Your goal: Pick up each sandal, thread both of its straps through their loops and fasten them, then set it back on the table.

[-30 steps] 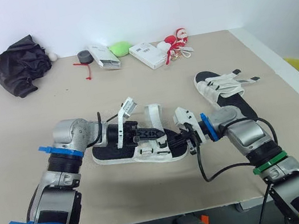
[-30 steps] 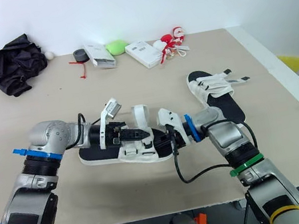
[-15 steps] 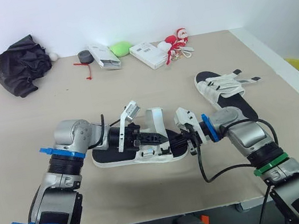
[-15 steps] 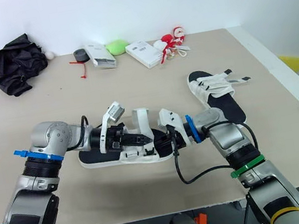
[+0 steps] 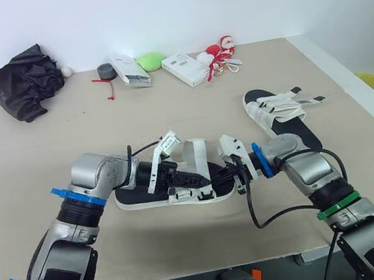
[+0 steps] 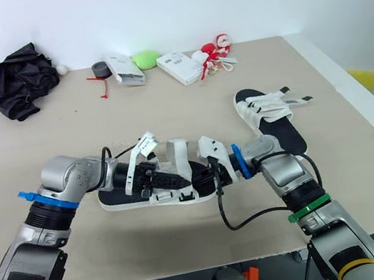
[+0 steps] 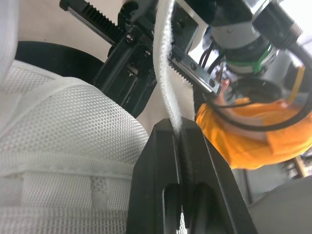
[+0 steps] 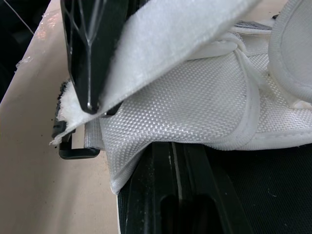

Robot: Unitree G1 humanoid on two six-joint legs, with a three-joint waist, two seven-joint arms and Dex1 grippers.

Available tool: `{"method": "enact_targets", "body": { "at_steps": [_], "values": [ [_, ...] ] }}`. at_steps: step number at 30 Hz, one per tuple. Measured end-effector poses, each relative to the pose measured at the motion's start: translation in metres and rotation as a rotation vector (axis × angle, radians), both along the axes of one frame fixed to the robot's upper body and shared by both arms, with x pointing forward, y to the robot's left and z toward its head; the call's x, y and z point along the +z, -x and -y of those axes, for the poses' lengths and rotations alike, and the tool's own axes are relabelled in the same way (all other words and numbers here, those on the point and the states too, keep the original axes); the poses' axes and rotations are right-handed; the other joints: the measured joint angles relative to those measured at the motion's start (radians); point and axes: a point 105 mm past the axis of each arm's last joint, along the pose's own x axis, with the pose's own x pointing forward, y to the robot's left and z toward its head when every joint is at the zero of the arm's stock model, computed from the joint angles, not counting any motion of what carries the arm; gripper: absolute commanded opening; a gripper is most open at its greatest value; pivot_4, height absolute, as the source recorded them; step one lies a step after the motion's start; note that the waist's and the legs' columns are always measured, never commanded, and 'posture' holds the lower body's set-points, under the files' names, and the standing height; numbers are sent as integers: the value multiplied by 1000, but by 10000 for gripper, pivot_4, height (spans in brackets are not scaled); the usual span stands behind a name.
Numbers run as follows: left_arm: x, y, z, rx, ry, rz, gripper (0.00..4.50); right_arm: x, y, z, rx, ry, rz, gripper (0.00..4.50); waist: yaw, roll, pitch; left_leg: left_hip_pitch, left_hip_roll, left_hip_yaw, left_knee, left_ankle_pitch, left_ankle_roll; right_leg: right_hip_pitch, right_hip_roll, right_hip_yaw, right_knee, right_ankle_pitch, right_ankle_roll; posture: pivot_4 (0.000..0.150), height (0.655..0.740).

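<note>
A black-soled sandal (image 5: 139, 195) with white straps lies across the middle of the table. My left gripper (image 5: 202, 178) reaches over it and is shut on a white strap (image 7: 167, 73), which runs up from between its fingertips (image 7: 163, 141). My right gripper (image 5: 230, 173) is shut on the sandal's right end, its fingers (image 8: 168, 161) under the white mesh upper (image 8: 195, 117). In the right wrist view, the left finger (image 8: 90, 48) shows pinching that strap (image 8: 190, 31). The two grippers nearly touch. A second sandal (image 5: 281, 116) lies at the right, its straps across it.
Along the table's back edge sit a black bundle of cloth (image 5: 28, 82), a tape roll (image 5: 105, 71), two white boxes (image 5: 131, 71) (image 5: 185, 68), a green object (image 5: 151, 61) and a red-and-white toy (image 5: 221, 54). The table's right edge (image 5: 352, 89) runs near the second sandal.
My left gripper has moved across the sandal toward the table's front edge, drawing the white strap with it. The right gripper and the second sandal have stayed put.
</note>
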Motion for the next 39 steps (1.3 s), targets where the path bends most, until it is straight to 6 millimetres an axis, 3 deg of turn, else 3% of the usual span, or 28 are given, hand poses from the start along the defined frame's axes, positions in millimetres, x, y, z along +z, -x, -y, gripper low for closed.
{"method": "enact_targets", "body": {
  "at_steps": [16, 31, 39],
  "values": [
    [-2, -9, -7, 28, -26, 73, 650, -1, -1, -1, -2, -4, -2, 0, -1, 0, 0, 1, 0, 0, 0, 0, 0, 1, 0, 0, 0, 0, 0, 1500, 7400],
    [8, 1, 2, 9, -61, 330, 650, -1, -1, -1, -1, -6, -2, 0, -1, 0, 0, 1, 0, 1, 0, 0, 0, 1, 0, 2, 0, 0, 0, 1500, 7400],
    [9, 12, 0, -87, -107, 433, 650, 0, -2, -1, 1, -7, 1, 0, -2, 0, 0, 2, 0, 1, 0, 0, 0, 1, 1, 2, 0, 0, 0, 1500, 7400]
  ]
}}
